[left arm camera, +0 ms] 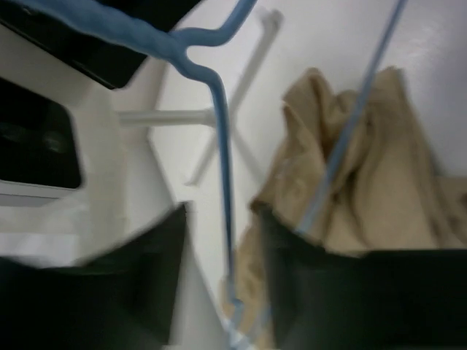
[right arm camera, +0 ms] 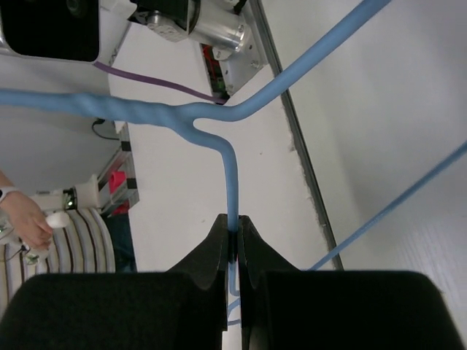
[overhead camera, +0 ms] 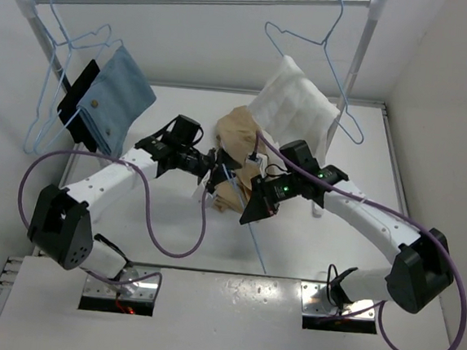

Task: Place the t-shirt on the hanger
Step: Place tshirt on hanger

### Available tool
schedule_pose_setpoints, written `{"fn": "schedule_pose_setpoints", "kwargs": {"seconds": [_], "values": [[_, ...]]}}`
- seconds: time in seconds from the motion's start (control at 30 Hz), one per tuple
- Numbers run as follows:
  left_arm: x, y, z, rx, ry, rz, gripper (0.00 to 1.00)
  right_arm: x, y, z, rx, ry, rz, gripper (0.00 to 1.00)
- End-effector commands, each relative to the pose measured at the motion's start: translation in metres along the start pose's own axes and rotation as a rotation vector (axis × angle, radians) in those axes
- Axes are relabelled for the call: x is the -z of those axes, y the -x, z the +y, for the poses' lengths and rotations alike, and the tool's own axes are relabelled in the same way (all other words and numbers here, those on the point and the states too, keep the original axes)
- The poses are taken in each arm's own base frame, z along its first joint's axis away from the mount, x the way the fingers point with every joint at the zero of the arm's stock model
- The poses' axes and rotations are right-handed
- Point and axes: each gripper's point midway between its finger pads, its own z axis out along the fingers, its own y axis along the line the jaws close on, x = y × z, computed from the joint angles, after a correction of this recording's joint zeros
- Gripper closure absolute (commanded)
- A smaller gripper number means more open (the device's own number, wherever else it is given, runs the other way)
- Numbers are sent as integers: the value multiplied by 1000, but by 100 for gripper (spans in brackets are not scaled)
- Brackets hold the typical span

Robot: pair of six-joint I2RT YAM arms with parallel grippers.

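T-shirt (overhead camera: 235,134): top view, a tan heap at frame centre on the table (overhead camera: 316,256), between the two arms.
Hanger (overhead camera: 257,255): top view, a thin blue wire that crosses the heap and runs out toward the lower centre.
Left gripper (overhead camera: 211,169): top view, at the heap's left edge; its finger gap cannot be made out from here.
Right gripper (overhead camera: 251,212): top view, just below and right of the heap, on the wire.
Rail (overhead camera: 207,3): top view, along the upper edge, with a white cloth (overhead camera: 293,106) and a blue cloth (overhead camera: 121,100) on other hangers.
Left wrist view: blurred. The left gripper (left arm camera: 222,240) has its dark fingers (left arm camera: 146,292) apart. The hanger (left arm camera: 222,146) runs down the gap, and neither finger seems to pinch it. The t-shirt (left arm camera: 365,182) fills the right side, behind the right-hand finger.
Right wrist view: the right gripper (right arm camera: 235,233) has its fingers (right arm camera: 211,255) pressed together on the hanger (right arm camera: 230,175), on the straight stem under the twisted neck. A person's hand (right arm camera: 22,222) shows at the lower left edge.
Doing this step well: the right clamp likely needs to stay firm only until the left fingers have the hanger, so the wire frame does not swing. The left fingers should probably take the hanger's wire alone, not wire and cloth together.
Writing: no brand, label or lettering can be read in any view.
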Motion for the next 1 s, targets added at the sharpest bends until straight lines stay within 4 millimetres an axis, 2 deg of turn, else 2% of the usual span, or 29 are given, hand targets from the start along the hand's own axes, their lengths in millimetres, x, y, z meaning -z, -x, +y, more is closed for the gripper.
{"fn": "schedule_pose_setpoints", "kwargs": {"seconds": [0.0,0.03,0.07,0.2,0.27,0.3,0.37,0.43,0.5,0.57,0.7,0.73,0.87,0.97], "values": [[1,17,-36,-20,-196,-63,71,5,20,9,127,-24,-60,100],[2,18,-42,-81,-237,-72,85,5,22,7,135,-36,-68,100],[2,17,-50,-43,-268,-79,100,5,24,3,144,-61,-73,100],[4,19,-45,71,-262,-73,100,5,30,-21,143,-179,-100,100],[4,19,-48,124,-263,-66,100,10,38,-43,128,-310,-139,100],[6,17,-45,134,-264,-52,100,16,44,-61,119,-398,-176,100],[9,15,-47,174,-273,-24,100,22,47,-74,86,-466,-216,100],[10,13,-49,172,-283,-7,100,30,55,-91,95,-566,-259,68],[13,13,-45,191,-277,12,100,26,59,-96,104,-578,-296,40],[15,16,-50,236,-291,11,100,22,70,-100,111,-567,-380,32],[16,25,-46,310,-278,-14,100,21,92,-81,170,-503,-537,28],[15,27,-45,326,-271,-25,100,28,99,-78,181,-519,-586,28],[14,36,-48,433,-274,-58,100,37,112,-66,252,-558,-675,29],[10,45,-49,554,-268,-109,100,37,113,-58,299,-554,-695,33]]}}
